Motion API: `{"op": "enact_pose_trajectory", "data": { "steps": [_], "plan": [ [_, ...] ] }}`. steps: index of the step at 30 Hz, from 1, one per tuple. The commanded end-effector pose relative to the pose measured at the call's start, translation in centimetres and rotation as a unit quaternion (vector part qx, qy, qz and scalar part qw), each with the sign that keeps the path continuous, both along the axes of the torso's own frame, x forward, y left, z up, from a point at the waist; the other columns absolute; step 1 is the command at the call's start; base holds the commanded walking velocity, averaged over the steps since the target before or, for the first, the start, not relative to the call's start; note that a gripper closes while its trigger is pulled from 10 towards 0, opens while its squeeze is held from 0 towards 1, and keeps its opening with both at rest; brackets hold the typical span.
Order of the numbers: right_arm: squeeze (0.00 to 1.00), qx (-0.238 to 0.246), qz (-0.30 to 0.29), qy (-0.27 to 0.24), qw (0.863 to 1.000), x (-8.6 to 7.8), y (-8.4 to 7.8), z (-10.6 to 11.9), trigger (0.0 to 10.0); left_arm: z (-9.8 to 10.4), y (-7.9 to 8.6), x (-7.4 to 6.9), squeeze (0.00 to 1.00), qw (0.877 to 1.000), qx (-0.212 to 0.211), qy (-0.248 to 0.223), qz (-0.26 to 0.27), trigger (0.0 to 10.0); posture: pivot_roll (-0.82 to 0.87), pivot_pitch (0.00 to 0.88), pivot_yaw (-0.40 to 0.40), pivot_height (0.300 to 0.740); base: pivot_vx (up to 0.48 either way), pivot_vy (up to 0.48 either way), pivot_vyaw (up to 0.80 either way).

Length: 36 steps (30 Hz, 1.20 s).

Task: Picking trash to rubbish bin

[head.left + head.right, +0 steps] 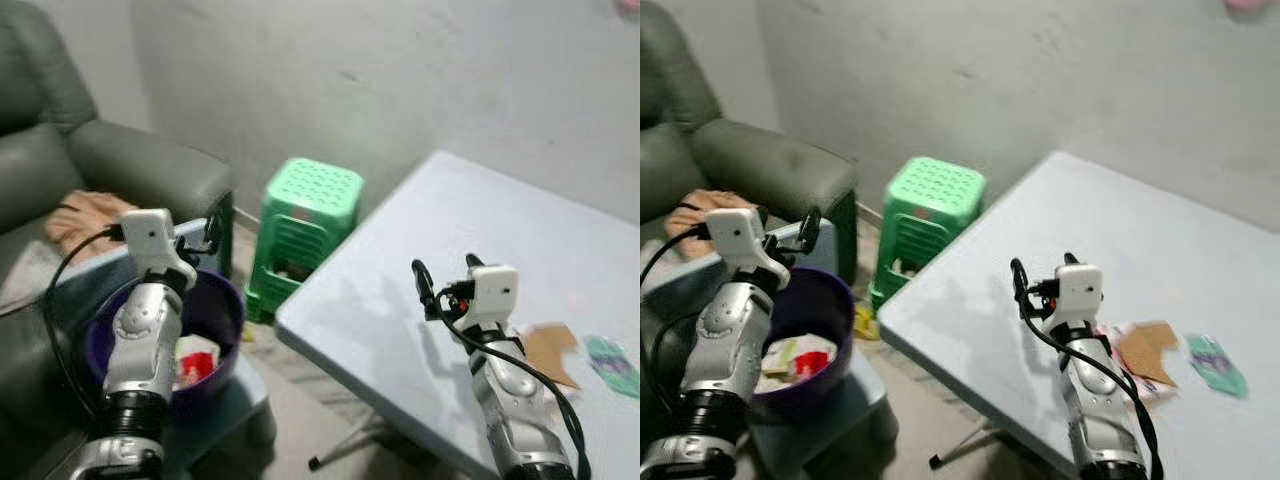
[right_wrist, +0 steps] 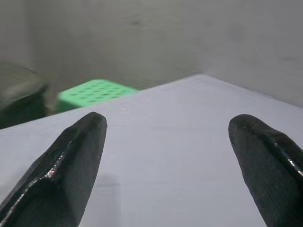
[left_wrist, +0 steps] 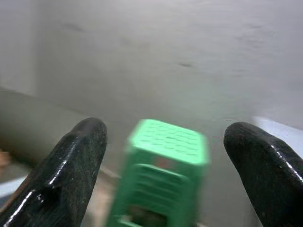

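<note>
Trash is what's left on the pale blue-grey table (image 1: 420,260): a torn brown cardboard scrap (image 1: 552,352), a pink-and-white packet under it, and a crumpled green wrapper (image 1: 612,364), near each other at the table's near-right part, just to the right of the right arm. Cardboard and wrapper look v. light and thin. Cardboard prob. semi-stiff, flat, ragged edge; best taken by an edge that lifts off the surface, else it'll slide on the smooth top. Wrapper looks soft, crinkly, maybe slippery film; pinch at a raised fold in the middle.

Purple bin (image 1: 225,315) sits low on a blue-grey stand w/ rounded rim, plastic by the look, beside the dark green leather-ish sofa (image 1: 130,160). Inside: white & red packaging (image 1: 195,362) already in it.

Left gripper (image 3: 163,165) hangs over the bin, fingers spread wide, nothing between them; wrist view looks past them at a green plastic stool (image 1: 305,225) w/ perforated top, standing between sofa and table against the scuffed wall.

Right gripper (image 2: 168,165) is above the table, fingers also spread apart, empty, pointing across bare tabletop away from the scraps. Prob. needs to swing right to reach them.

Orange-pink cloth (image 1: 85,215) lies on the sofa seat.
</note>
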State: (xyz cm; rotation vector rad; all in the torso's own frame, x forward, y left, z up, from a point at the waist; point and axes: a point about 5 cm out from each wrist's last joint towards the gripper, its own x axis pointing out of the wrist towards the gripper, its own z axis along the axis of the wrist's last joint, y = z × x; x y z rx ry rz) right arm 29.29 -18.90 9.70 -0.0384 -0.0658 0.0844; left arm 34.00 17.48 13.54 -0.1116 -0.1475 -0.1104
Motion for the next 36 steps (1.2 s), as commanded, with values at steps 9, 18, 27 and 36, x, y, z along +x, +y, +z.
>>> {"op": "enact_pose_trajectory", "data": {
  "steps": [9,18,27,36],
  "plan": [
    [0.00,0.000,-0.001,-0.008,1.000,0.0,0.1,0.5,10.0,-0.1,-1.4,-0.3,0.00,1.000,-0.004,0.002,-0.031,10.0,-0.04,0.000,-0.094,0.740,0.000,0.000,-0.68],
    [0.00,-0.002,0.002,-0.001,1.000,-0.3,0.2,0.2,10.0,-1.3,-5.0,-1.7,0.00,0.995,0.029,0.007,-0.099,10.0,-0.04,0.000,-0.089,0.740,0.000,0.000,-0.68],
    [0.00,0.004,0.015,0.003,1.000,-0.7,0.5,0.0,10.0,-2.7,-8.2,-4.1,0.00,0.986,0.046,0.014,-0.161,10.0,-0.04,0.000,-0.085,0.740,0.000,0.000,-0.52],
    [0.00,-0.001,0.026,0.014,1.000,-1.1,0.8,-0.5,10.0,-3.0,-8.8,-4.8,0.00,0.984,0.057,0.018,-0.168,10.0,-0.04,0.000,-0.085,0.740,0.000,0.000,0.00]
  ]
}}
